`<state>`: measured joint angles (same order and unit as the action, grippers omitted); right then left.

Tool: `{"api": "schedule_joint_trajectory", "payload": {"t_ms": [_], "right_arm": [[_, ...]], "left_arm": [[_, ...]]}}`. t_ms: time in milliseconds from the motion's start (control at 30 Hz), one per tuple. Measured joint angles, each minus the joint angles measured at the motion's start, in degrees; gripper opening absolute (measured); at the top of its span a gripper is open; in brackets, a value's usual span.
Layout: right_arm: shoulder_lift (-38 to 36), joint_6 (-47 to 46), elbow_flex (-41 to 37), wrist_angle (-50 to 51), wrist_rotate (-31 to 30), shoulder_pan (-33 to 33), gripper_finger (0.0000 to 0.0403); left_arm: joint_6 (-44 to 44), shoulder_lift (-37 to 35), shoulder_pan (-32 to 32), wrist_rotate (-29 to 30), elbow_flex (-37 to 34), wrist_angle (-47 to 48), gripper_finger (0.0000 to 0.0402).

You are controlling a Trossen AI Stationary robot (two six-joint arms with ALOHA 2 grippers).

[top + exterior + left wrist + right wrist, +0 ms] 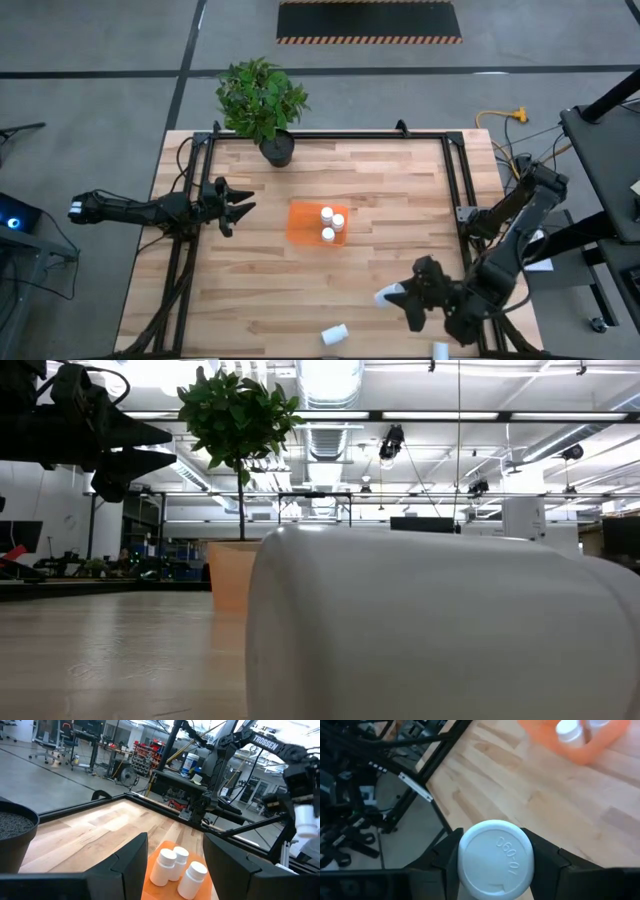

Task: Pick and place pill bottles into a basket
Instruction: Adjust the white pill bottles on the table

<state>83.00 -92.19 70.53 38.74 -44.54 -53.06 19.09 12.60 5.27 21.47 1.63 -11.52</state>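
The right hand (405,296) grips a bottle (495,859) to carry it to the basket (303,226) (left hand (243,207) waits open, holding nothing)

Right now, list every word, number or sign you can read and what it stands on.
"TROSSEN": white letters on the dark right arm, seen from the left wrist.
"D60-07", roughly; embossed on the white base of the small white cylindrical pill bottle between the right gripper fingers.
Labels on the background shelves are too blurred to read.

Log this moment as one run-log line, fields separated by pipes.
basket: three pill bottles inside | right gripper: shut on pill bottle | left gripper: open, empty, beside basket | loose bottle: lying near table's front edge
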Motion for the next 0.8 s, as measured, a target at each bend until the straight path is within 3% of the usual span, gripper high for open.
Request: {"api": "schedule_joint_trajectory", "payload": {"t_ms": [267,467,800], "right_arm": [[-3.0,8.4,-15.1,-25.2,1.3,2.2,0.0156],[-10.3,6.9,-25.6,-29.3,3.9,4.0,0.0156],[-25.3,9.4,-43.6,-47.1,5.8,6.7,0.0156]], "left_arm": [[0.0,0.0,0.0,0.0,0.0,0.0,0.0173],[0.0,0.0,0.0,0.0,0.0,0.0,0.0173],[0.0,0.0,0.0,0.0,0.0,0.0,0.0173]]}}
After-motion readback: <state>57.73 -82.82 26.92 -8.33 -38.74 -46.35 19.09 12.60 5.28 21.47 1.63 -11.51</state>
